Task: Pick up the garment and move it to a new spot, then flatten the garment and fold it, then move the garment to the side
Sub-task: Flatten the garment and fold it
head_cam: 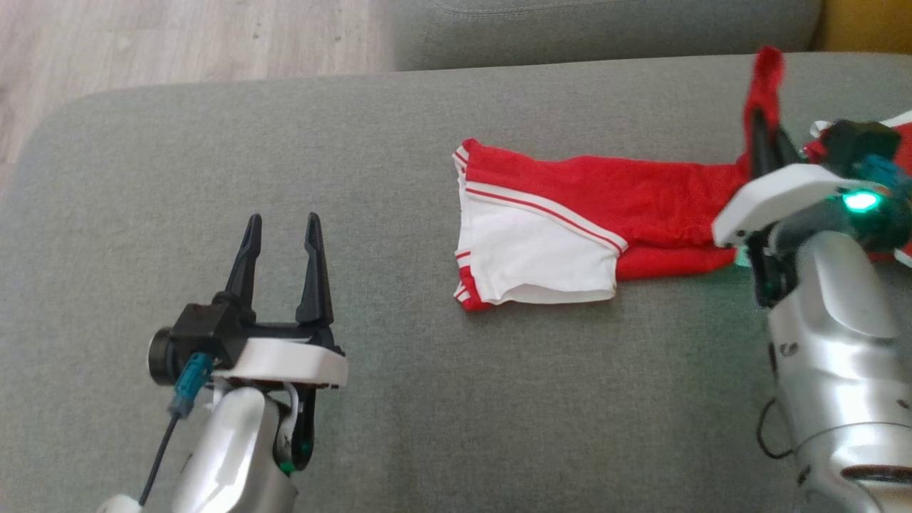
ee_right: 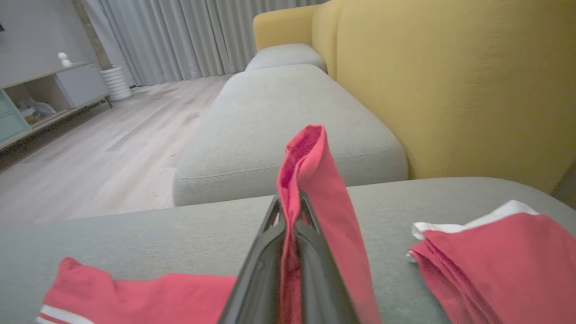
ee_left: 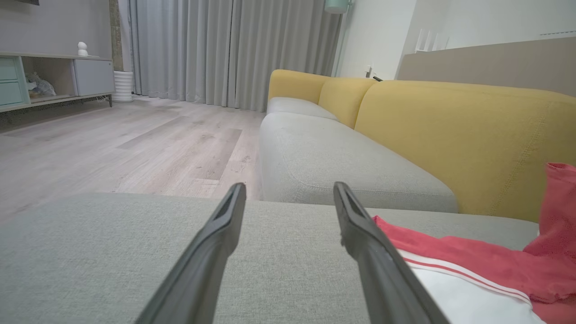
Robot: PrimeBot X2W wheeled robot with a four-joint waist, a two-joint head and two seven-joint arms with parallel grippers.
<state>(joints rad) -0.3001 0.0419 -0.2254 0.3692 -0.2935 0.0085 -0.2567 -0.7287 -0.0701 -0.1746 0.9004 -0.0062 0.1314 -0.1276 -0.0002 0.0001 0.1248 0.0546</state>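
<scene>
Step in hand, as I judge it: the fold. The grasp is made but the held end is not yet laid over.

- Right hand (ee_right: 290, 203): fingers pressed together on a fold of the garment (head_cam: 570, 214), pulling red cloth up into a narrow standing peak.
- Left hand (head_cam: 283, 222): fingers spread wide, holding nothing, over bare seat well to the left of the cloth.
- Garment: most of it lies stretched across the grey sofa seat (head_cam: 214, 142). The white panel and striped hem are at its left end, and a separate, folded red garment with a white edge lies to the right of the pinching hand.

Next move, likely: lay the held end over onto the rest of the garment, then let go.

Materials: thin, limp red knit with soft wrinkles, white insert, red-and-white ribbed trim. The seat is a coarse grey weave, flat with rounded edges. Mustard backrest (ee_left: 450, 135) behind it, pale wood floor (head_cam: 142, 43) beyond.
</scene>
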